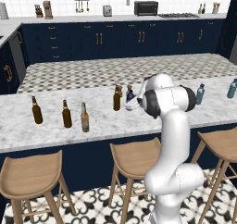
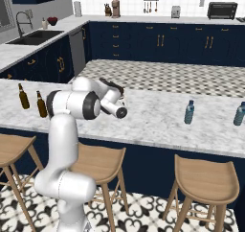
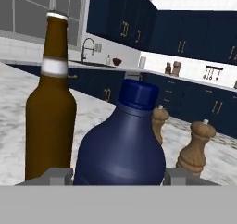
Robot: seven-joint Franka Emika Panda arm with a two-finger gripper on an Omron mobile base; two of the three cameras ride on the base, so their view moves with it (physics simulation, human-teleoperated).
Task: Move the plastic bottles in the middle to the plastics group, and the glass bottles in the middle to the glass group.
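Pincer fingers sit either side of your navy bottle; firm grip, can't tell. Brown bottle stands just beside it on the counter.

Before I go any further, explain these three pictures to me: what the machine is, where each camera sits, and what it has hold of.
The white robot arm stands at a marble counter. Two cameras look over it from behind, left and right; the third rides on its hand.

In the hand view, the gripper has its fingertips either side of a navy bottle, closing, not clearly gripping. A brown glass bottle and two wooden shakers stand nearby.

Further left stand three tall bottles; far right, two pale teal bottles.
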